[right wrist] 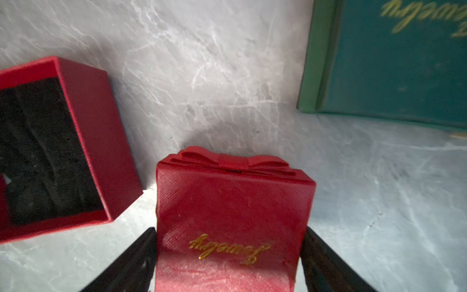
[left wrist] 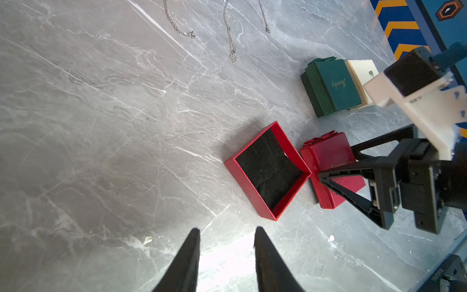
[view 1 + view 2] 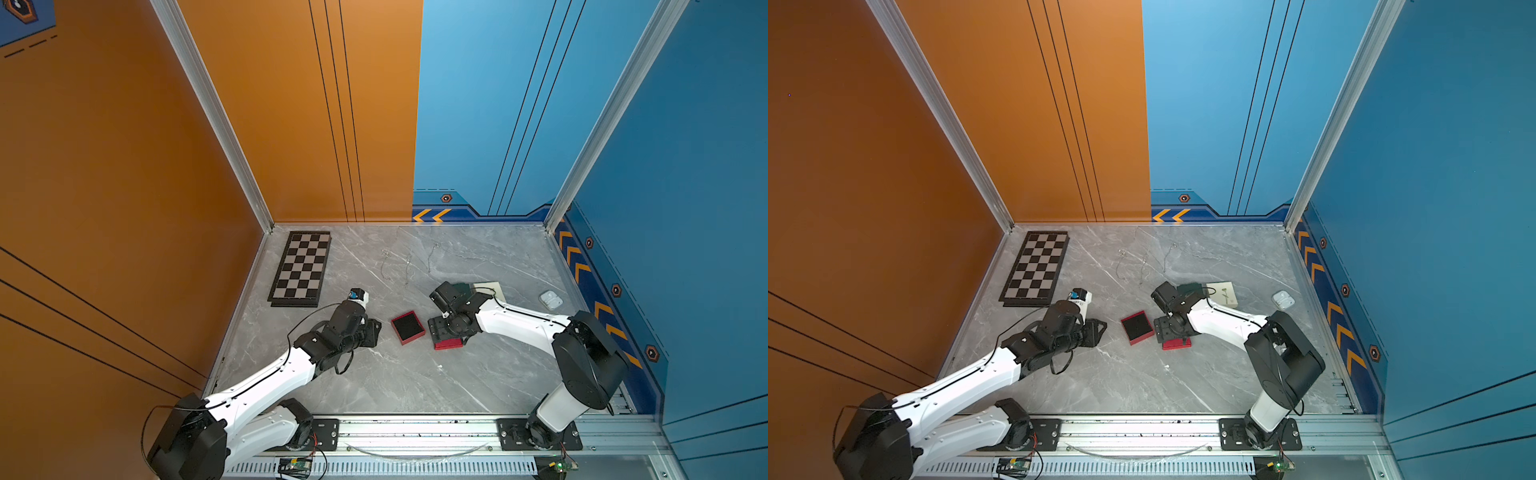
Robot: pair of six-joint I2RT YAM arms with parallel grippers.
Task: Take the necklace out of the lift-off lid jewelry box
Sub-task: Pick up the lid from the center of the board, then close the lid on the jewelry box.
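1. The red jewelry box sat open near the middle of the grey marble counter, its black foam lining facing up.
2. Its lid, red with a bow and gold "Jewelry" lettering, was just beside the box, on the side toward the right arm.
3. The right gripper was closed on the lid, with one black finger against each of two opposite sides.
4. The left gripper hung over bare counter on the other side of the box. Its fingers were partly spread and held nothing.
5. Three necklaces lay stretched out on the counter toward the back wall, well apart from the box. I could not tell which of them belonged to it.
6. In the left wrist view, a closed green box touched a cream box beyond the lid.
7. In both top views, a chessboard lay at the back on the left arm's side. A small white case sat near the blue wall on the right arm's side.
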